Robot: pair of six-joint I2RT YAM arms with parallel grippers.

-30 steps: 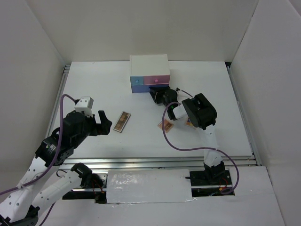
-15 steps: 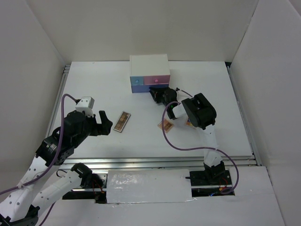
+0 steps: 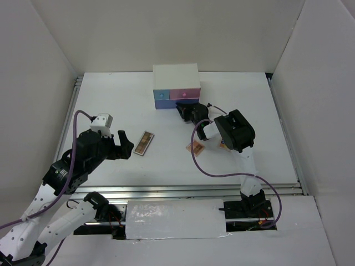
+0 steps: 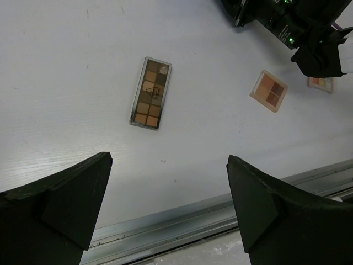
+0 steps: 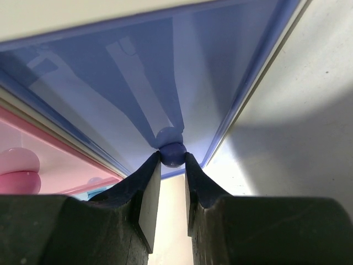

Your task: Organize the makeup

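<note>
A long brown eyeshadow palette [image 3: 145, 143] [image 4: 151, 93] lies on the table, just right of my left gripper [image 3: 125, 145] [image 4: 168, 204]. That gripper hovers open and holds nothing. A square pinkish palette [image 3: 196, 148] [image 4: 268, 90] and a small multicolour palette [image 4: 321, 83] lie under the right arm. My right gripper [image 3: 186, 112] [image 5: 172, 160] is at the front of the white drawer box [image 3: 176, 83]. Its fingertips press both sides of the round purple knob [image 5: 172, 153] on the purple drawer [image 5: 138, 83].
The box's blue drawer [image 3: 161, 95] and pink drawer [image 3: 186, 93] are closed; the pink knob [image 5: 16, 171] shows to the left in the right wrist view. A purple cable [image 3: 213, 173] loops over the table. A metal rail [image 4: 182, 221] runs along the near edge.
The right gripper's jaws have narrowed onto the purple knob. The left arm and the palettes have stayed in place.
</note>
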